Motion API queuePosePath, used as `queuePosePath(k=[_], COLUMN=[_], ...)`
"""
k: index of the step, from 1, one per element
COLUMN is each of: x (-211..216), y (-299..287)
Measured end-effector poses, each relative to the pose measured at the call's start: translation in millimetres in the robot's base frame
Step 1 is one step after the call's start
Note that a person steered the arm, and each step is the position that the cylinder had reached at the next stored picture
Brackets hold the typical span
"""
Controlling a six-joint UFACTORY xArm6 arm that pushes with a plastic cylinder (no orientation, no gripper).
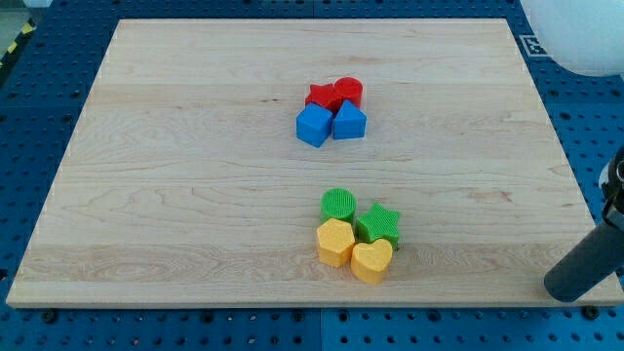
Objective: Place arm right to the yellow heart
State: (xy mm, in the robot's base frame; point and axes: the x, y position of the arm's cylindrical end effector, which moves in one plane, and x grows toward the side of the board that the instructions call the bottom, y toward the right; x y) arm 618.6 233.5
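The yellow heart (371,260) lies near the board's bottom edge, at the lower right of a tight cluster with a yellow hexagon (335,242), a green cylinder (338,204) and a green star (378,224). My tip (566,291) is far to the view's right of the heart, just inside the board's right bottom corner, over the wood. It touches no block.
A second cluster sits above the middle of the wooden board (195,146): a red star (320,96), a red cylinder (349,91), a blue cube (314,126) and a blue house-shaped block (349,122). A white rounded object (585,39) stands at the view's top right.
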Motion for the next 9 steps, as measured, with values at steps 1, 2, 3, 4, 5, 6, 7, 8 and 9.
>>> queuePosePath(k=[1,2,3,4,5,6,7,8,9], x=[-1,-1,-1,0,0,0,0,0,0], y=[-7,-24,-35,-36,-37,-38,-38,-39,-39])
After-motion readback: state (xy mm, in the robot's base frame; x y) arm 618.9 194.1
